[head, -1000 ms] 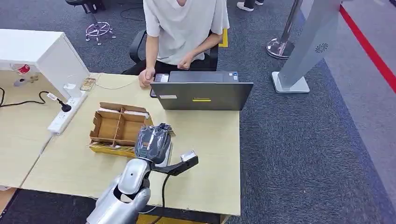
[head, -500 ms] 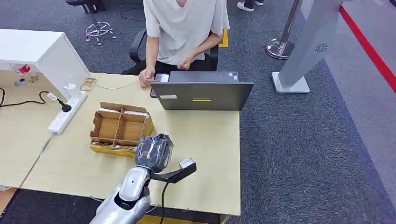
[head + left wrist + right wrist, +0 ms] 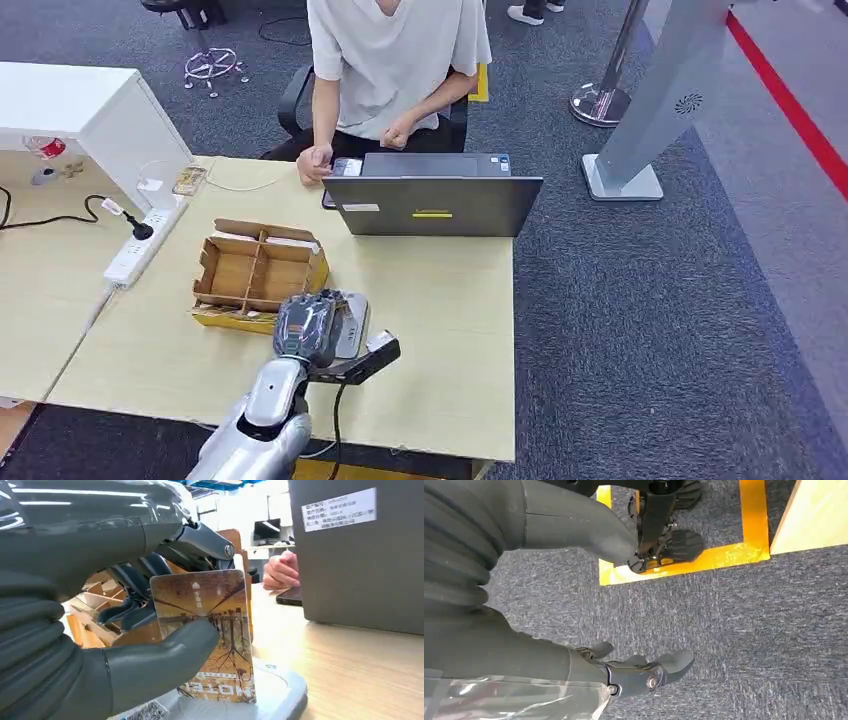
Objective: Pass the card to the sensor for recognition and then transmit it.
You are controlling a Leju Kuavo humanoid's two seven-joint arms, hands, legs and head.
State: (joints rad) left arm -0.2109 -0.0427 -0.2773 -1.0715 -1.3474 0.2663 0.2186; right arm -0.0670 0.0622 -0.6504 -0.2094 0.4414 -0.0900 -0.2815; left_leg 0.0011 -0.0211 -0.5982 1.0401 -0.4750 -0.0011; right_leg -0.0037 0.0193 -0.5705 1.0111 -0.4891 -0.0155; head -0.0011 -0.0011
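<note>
The card, a glossy rectangle printed with bare trees on amber, stands upright with its lower edge on the pale rounded sensor on the wooden table. The left hand pinches it between its thick grey thumb and dark fingers, the silver arm reaching in from below. Over the last second that hand has drawn back toward the robot and lower, so the sensor's grey plate now shows beside it. The right hand hangs over speckled carpet, fingers loosely apart, holding nothing. Just beside the sensor sits a cardboard divider box; beyond, a grey laptop and a seated person.
</note>
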